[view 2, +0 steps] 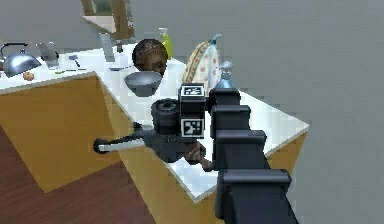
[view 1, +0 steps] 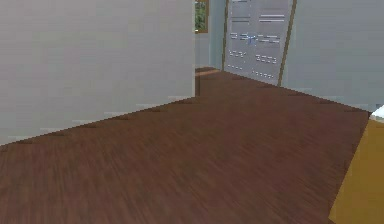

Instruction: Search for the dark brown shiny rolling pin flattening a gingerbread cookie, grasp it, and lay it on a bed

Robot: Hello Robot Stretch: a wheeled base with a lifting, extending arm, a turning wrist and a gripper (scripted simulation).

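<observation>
White-topped wooden counter (view 2: 282, 123) carries a grey metal bowl (view 2: 142, 82), contents indiscernible, beside a round dark-brown object (view 2: 150, 52); whether the dark gripper (view 2: 102, 146) holds anything cannot be told.

The dark brown plank floor (view 1: 200, 150) looks like wood with a faint sheen; the plain grey wall (view 1: 90, 60) is smooth and matt. The long counter (view 2: 60, 130) has tan wood-look sides under a smooth white top, bearing a grey bowl (view 2: 142, 82) of dull metal.
</observation>
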